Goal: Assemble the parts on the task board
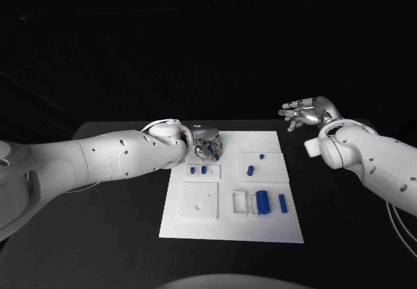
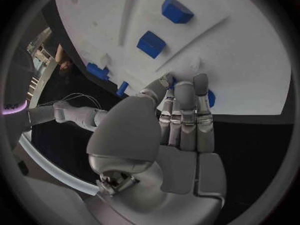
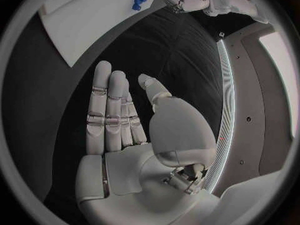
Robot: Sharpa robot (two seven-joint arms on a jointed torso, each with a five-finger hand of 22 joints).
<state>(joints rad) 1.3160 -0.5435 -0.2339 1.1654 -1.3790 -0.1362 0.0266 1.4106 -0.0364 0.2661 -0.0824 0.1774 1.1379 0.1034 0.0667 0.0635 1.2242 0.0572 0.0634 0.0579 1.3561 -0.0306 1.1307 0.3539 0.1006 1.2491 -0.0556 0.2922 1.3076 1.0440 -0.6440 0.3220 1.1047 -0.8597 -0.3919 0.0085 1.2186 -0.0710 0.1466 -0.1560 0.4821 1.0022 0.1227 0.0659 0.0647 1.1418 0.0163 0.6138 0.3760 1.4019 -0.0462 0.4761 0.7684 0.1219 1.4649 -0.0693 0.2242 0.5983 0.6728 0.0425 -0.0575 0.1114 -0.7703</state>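
Two robot hands are before you. The left robot hand (image 1: 206, 148) pinches a blue part (image 2: 210, 98) at the far edge of the white board (image 1: 233, 226). The right robot hand (image 1: 306, 112) hovers released beyond the worktop (image 1: 104, 241), well apart.

One white task board (image 1: 198, 226) lay on the one black table (image 1: 104, 241). Two silver hands were there: the left hand (image 1: 206, 147) over the board's far end, the right hand (image 1: 306, 111) off beyond its far corner. Six blue parts were countable: two small blocks (image 1: 199, 170) just below the left hand, two pieces (image 1: 253, 166) to their right, toward the right hand's side, a large cylinder (image 1: 263, 202), and a slim bar (image 1: 282, 203) beside it. A seventh blue piece (image 2: 210, 98) possibly sat under the left hand's fingertips (image 2: 200, 80).
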